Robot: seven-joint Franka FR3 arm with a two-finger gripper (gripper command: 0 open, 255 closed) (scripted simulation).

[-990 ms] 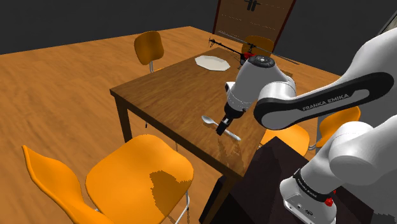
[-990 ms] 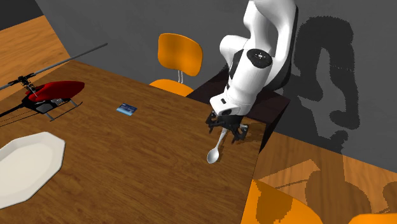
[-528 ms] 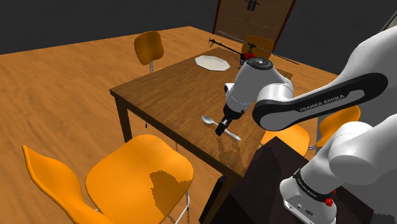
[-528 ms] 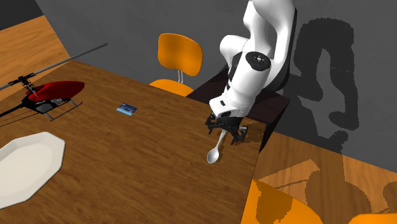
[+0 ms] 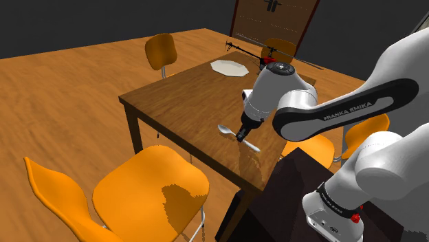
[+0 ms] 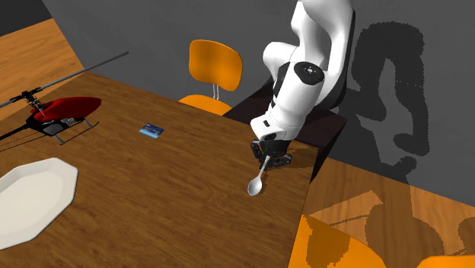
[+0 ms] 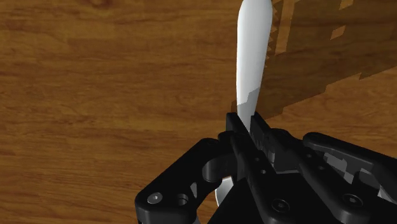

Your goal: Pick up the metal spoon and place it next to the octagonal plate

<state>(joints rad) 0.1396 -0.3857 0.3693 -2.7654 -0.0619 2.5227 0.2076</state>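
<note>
In the second exterior view the octagonal plate lies at the left of the table, with the picture's edge cutting off part of it. Beyond it are a red toy helicopter and a small blue card. Well apart from the plate, near the table's right edge, lies the spoon, with the gripper down over its handle. In the wrist view the gripper has its two black fingers drawn together on the pale handle of the spoon, so it is clenched on the spoon. The spoon appears to rest on the wood, not yet lifted.

The spoon is drawn plain and pale, so no metal sheen shows. It is probably light, stiff and smooth. The handle is thin and could swivel between the pads, and the bowl end may droop if the grip sits far from the balance point. A hold across the handle's narrow width, close to the bowl, looks soundest.

In the shoulder view the gripper covers the middle of the spoon, so the exact contact is hidden. In the wrist view the bowl end passes under the hand's black body. Whether the bowl touches the table cannot be told for certain.
</note>
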